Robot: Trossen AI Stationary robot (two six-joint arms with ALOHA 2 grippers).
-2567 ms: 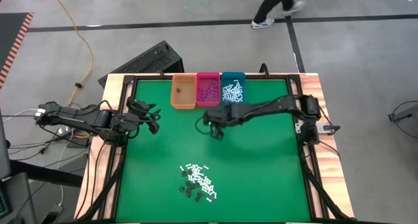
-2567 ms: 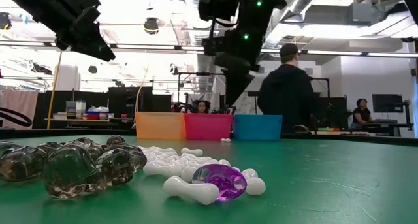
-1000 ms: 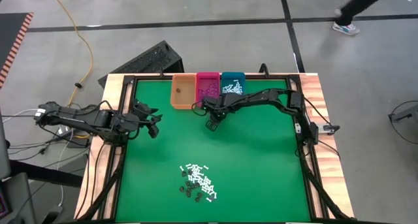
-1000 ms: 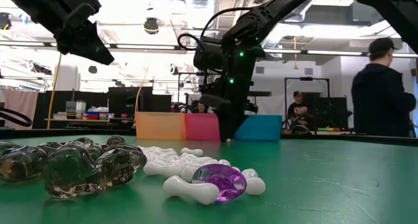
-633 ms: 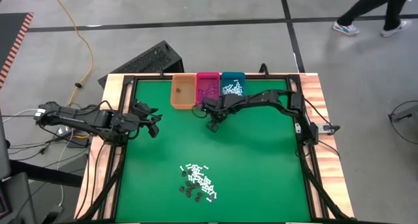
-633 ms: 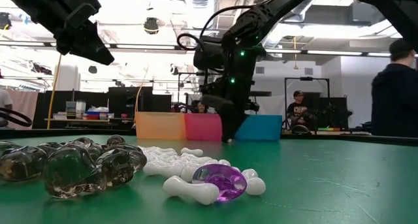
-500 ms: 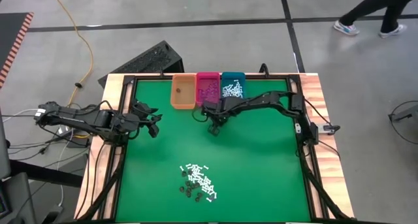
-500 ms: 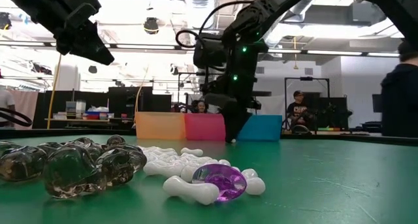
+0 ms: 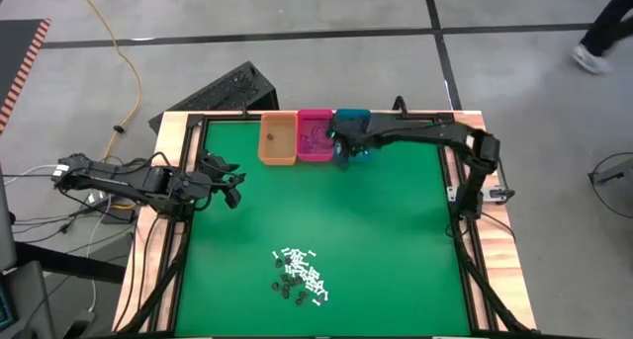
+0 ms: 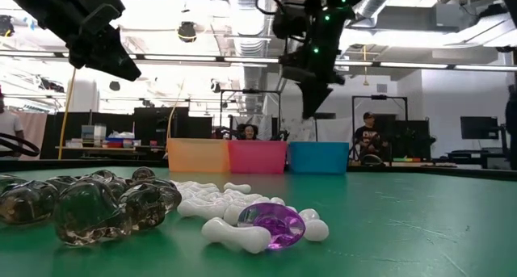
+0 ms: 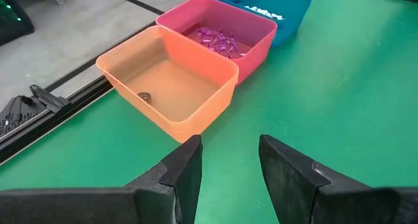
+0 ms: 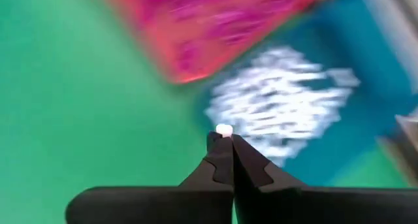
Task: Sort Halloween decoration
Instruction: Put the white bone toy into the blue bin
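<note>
Above teal bin (image 9: 353,122) edge, right gripper (image 12: 224,140) pinching white stick (image 12: 224,129)

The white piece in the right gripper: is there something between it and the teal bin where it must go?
Nothing visible blocks it. The right gripper is shut on the white piece and hangs above the teal bin, whose open top shows other white pieces. The left gripper waits, open, near the table's left edge.

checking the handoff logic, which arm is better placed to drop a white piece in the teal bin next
Right. The right gripper is shut on a white piece above the teal bin. The left gripper hangs open by the table's left edge.
</note>
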